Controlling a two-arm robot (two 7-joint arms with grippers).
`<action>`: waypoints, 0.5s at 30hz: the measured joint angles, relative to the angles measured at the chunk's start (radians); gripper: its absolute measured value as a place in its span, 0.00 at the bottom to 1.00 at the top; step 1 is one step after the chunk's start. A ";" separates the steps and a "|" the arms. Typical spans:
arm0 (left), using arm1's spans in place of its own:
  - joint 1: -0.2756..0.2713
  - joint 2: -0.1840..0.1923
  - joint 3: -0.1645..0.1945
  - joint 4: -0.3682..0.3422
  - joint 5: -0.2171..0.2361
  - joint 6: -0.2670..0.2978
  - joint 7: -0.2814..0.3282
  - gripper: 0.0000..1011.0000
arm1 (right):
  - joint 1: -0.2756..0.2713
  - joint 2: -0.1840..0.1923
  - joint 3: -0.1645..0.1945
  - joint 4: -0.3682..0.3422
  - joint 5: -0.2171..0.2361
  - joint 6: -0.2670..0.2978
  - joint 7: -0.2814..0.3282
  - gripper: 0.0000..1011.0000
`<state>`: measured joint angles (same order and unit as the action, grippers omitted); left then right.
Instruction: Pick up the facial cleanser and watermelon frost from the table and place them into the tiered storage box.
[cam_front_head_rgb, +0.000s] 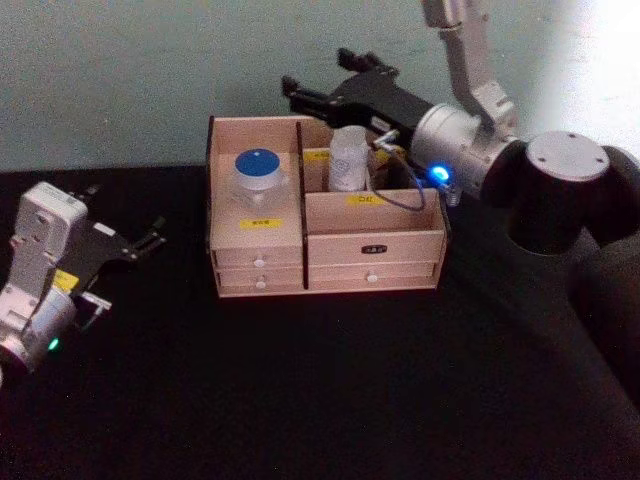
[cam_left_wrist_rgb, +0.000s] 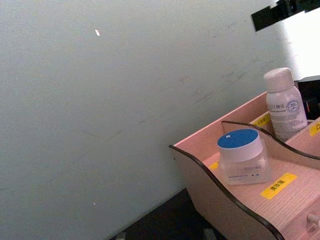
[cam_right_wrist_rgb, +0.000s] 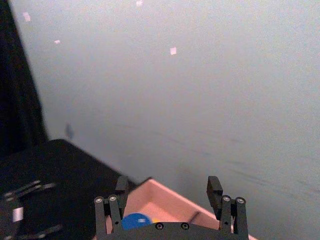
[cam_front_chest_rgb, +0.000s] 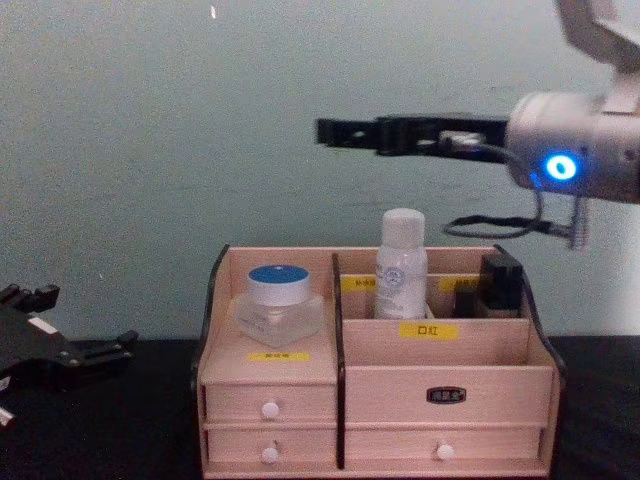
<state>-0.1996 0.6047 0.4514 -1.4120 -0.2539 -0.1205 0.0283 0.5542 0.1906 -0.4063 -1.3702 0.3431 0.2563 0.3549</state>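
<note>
tiered storage box (cam_front_head_rgb: 372, 244): upright | blue-lidded jar (cam_front_head_rgb: 259, 175): left compartment | white bottle (cam_front_head_rgb: 348, 158): rear compartment

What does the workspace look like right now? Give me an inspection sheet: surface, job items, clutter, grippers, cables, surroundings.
Surface: black table, bare in front of the box.
Job's things: wooden storage box upright; jar with blue lid in its left top compartment; white bottle standing in the rear compartment right of it.
Clutter: a dark item in the rear right compartment, too unclear to name.
Grippers: right gripper open and empty, above the box and clear of the bottle; left gripper low at the table's left, holding nothing.
Cables: grey cable looping off the right wrist over the box's right side.
Surroundings: plain pale wall behind.
</note>
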 joint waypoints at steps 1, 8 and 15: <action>0.000 0.000 0.000 0.000 0.000 0.000 0.000 0.99 | -0.005 0.004 0.006 -0.006 0.001 -0.002 -0.008 0.99; 0.000 0.000 0.000 0.000 0.000 0.000 0.000 0.99 | -0.036 0.028 0.062 -0.019 0.001 -0.016 -0.086 0.99; 0.000 0.000 0.000 0.000 0.000 0.000 0.000 0.99 | -0.059 0.037 0.123 0.017 -0.010 -0.037 -0.149 0.99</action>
<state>-0.1996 0.6047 0.4514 -1.4120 -0.2539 -0.1205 0.0283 0.4954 0.2279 -0.2833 -1.3533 0.3327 0.2191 0.2058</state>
